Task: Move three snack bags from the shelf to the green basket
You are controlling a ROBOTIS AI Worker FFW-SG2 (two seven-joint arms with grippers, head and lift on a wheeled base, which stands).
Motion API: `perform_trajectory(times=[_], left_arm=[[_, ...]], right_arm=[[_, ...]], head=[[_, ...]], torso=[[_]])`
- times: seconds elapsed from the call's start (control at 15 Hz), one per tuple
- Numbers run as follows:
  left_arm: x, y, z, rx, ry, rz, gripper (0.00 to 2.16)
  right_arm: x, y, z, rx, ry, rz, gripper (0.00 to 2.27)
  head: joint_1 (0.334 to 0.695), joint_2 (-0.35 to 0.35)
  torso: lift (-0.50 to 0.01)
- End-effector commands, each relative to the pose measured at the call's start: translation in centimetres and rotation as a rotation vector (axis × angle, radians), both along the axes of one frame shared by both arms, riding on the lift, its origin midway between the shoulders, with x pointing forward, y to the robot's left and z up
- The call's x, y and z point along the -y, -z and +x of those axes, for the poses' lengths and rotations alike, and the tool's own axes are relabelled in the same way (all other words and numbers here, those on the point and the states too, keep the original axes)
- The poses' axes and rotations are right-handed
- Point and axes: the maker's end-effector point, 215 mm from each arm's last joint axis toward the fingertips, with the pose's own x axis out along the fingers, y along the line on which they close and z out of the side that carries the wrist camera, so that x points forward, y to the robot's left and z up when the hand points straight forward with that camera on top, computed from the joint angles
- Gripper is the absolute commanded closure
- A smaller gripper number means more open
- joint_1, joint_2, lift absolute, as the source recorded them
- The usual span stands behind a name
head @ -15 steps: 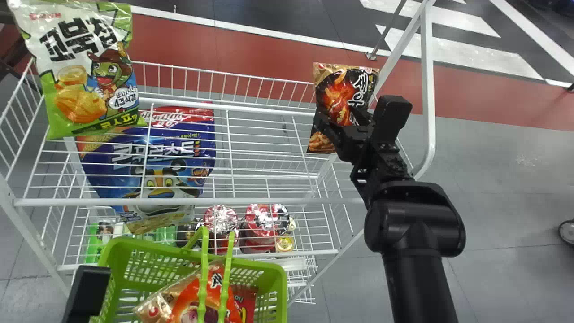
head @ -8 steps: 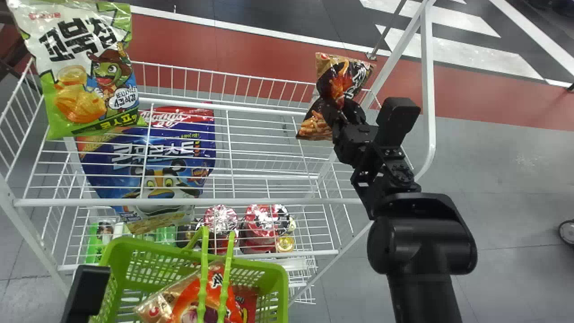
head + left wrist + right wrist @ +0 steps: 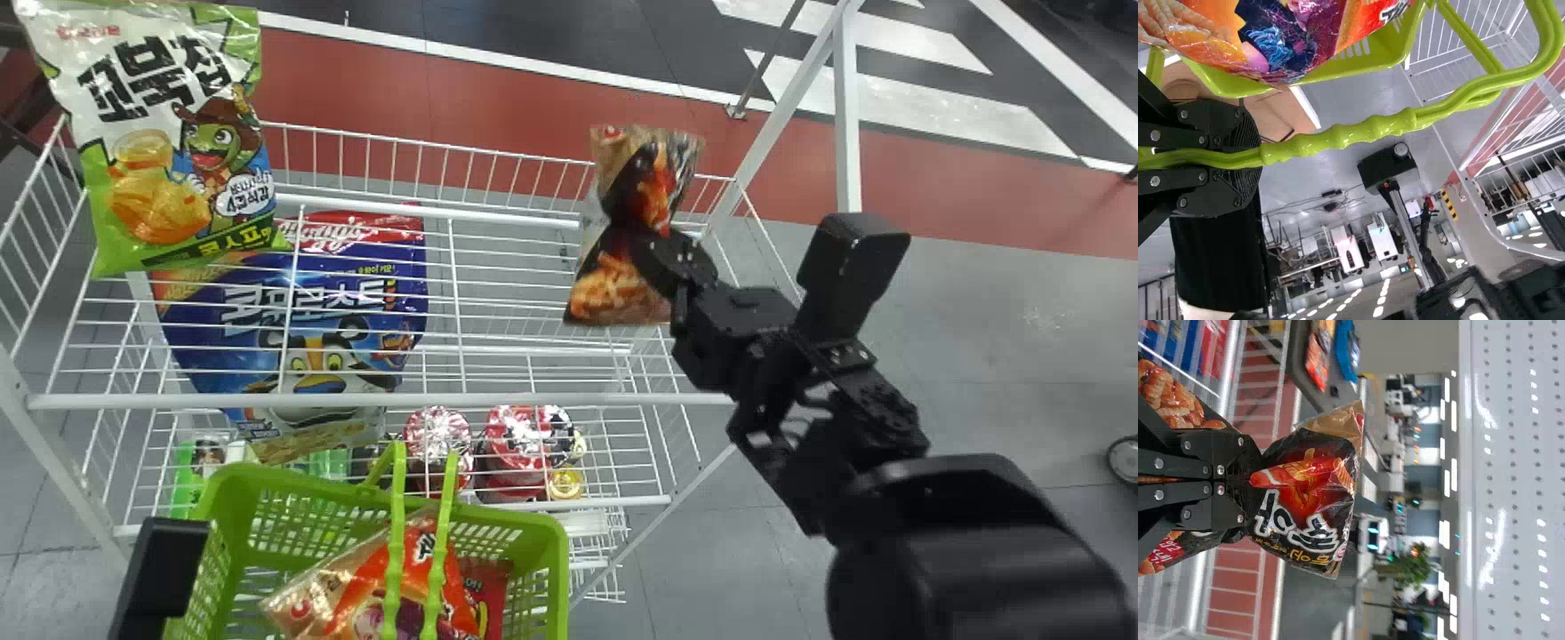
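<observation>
Above the shelf (image 3: 533,400), the right pincer (image 3: 1250,480) pinches the black snack bag (image 3: 1308,487) mid-body, while the left pincer (image 3: 1257,158) clamps the handle (image 3: 1371,133) of the green basket (image 3: 556,578), likely steadying it for the drop.

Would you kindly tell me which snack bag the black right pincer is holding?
The glossy black and tan plastic bag; it alone is clamped in the right pincer.

Snack bags (image 3: 364,587) lie in the basket (image 3: 558,569), near left; behind it stands the wire shelf (image 3: 533,399), another bag (image 3: 164,191) far left.
</observation>
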Motion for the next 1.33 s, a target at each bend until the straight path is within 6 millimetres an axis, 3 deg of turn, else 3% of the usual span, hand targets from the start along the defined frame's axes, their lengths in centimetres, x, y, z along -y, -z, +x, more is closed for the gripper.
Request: perform_trajectory(times=[0.0,0.13,0.33,0.6,0.87,1.13,1.27], left_arm=[[-0.1,0.0,0.3,0.0,-0.009,-0.002,2.06],[-0.2,-0.1,0.4,0.0,-0.015,-0.004,2.06],[-0.4,-0.1,0.6,0.003,-0.022,0.0,2.06],[-0.4,-0.1,0.9,0.008,-0.03,0.002,2.06],[-0.3,-0.2,0.8,0.009,-0.03,-0.001,2.06],[-0.1,-1.2,0.6,0.029,-0.021,-0.008,2.06],[0.0,-1.4,0.3,0.026,-0.015,-0.01,2.06]], right_arm=[[-1.4,3.1,-4.4,-0.199,-0.036,0.042,2.25],[-2.5,6.0,-8.7,-0.379,-0.075,0.078,2.25],[-3.4,8.9,-14.5,-0.576,-0.117,0.115,2.25],[-5.7,11.7,-19.8,-0.731,-0.175,0.145,2.25],[-8.1,15.1,-21.7,-0.827,-0.22,0.18,2.25],[-10.3,16.6,-19.0,-0.762,-0.252,0.272,2.25],[-11.5,16.8,-19.2,-0.784,-0.286,0.326,2.25]], head=[[0.695,-0.35],[0.695,-0.35],[0.695,-0.35],[0.695,-0.35],[0.695,-0.35],[0.695,-0.35],[0.695,-0.35]], torso=[[-0.049],[-0.049],[-0.049],[-0.049],[-0.049],[-0.049],[-0.049]])
